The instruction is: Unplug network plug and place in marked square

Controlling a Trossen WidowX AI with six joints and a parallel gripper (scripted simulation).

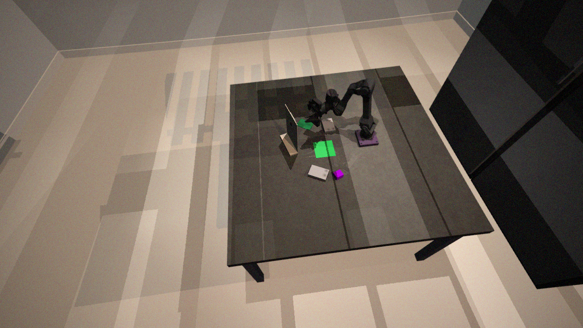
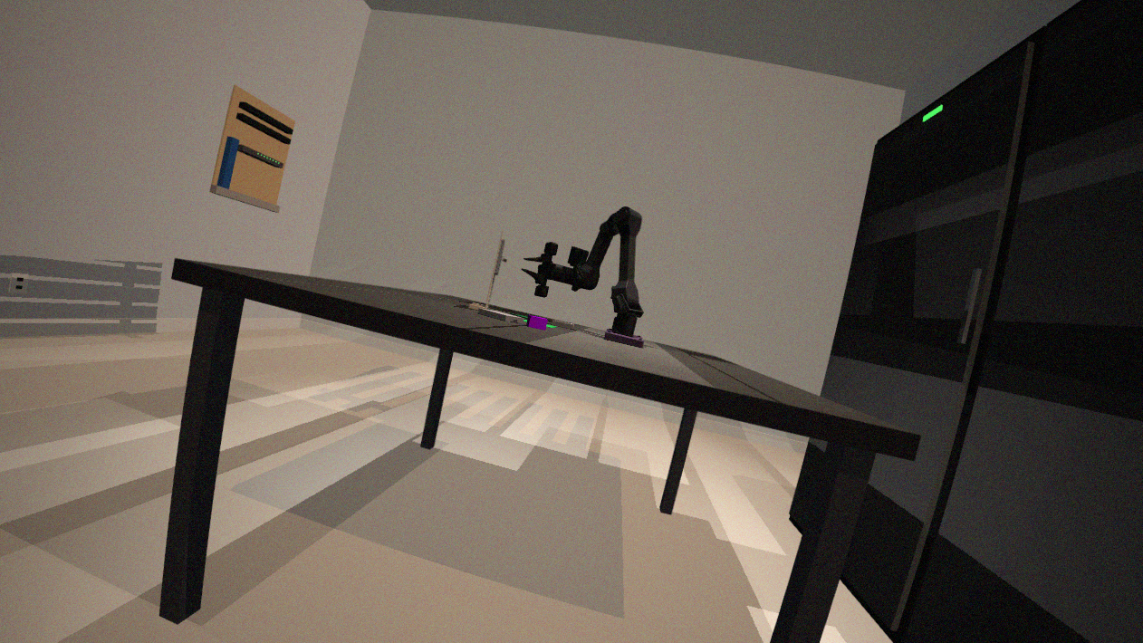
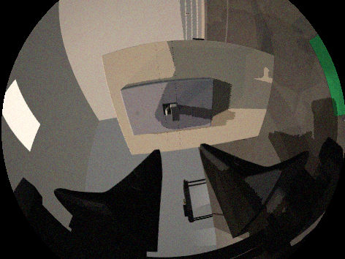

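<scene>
The upright panel (image 1: pixel 291 132) (image 2: pixel 492 280) (image 3: pixel 142 60) stands on the table, with a grey-blue plate on its face. The plug (image 2: pixel 504 260) (image 3: pixel 173 106) is a small pale and dark piece at the dark socket opening in that plate. Its tab cannot be made out clearly. My gripper (image 1: pixel 312 122) (image 2: pixel 523 264) (image 3: pixel 180 152) is partly open and empty. It faces the panel at about plug height, with a gap to the plug, one finger above the other in the exterior view. A bright green square (image 1: pixel 324 149) lies on the table.
A dark green patch (image 1: pixel 305 124) (image 3: pixel 327 73) lies near the panel. A grey block (image 1: pixel 328 125) lies below the arm. A white block (image 1: pixel 318 172) and a purple block (image 1: pixel 338 174) (image 2: pixel 537 321) lie on the other side of the bright square.
</scene>
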